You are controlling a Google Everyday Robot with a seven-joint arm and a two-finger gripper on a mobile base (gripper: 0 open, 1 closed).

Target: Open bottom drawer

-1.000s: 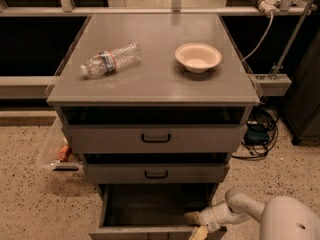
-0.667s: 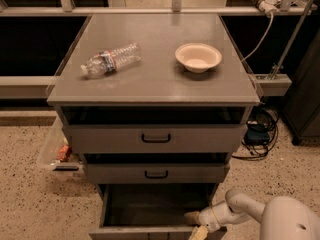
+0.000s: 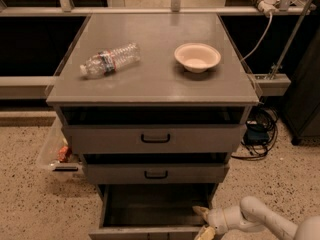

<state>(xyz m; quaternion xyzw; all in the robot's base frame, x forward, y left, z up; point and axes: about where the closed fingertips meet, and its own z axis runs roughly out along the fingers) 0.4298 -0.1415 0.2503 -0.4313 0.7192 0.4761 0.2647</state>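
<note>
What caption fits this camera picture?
White robot gripper at the right front corner of the open grey metal bottom drawer.

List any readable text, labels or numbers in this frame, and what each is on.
No text can be read.
water bottle: its label band has print, too blurred to read.
clear bin on the floor at the left: red item inside, no readable text.
bowl: no markings.
bottom drawer, pulled out: no label visible.
gripper, at that drawer's right front corner: no markings visible.
</note>
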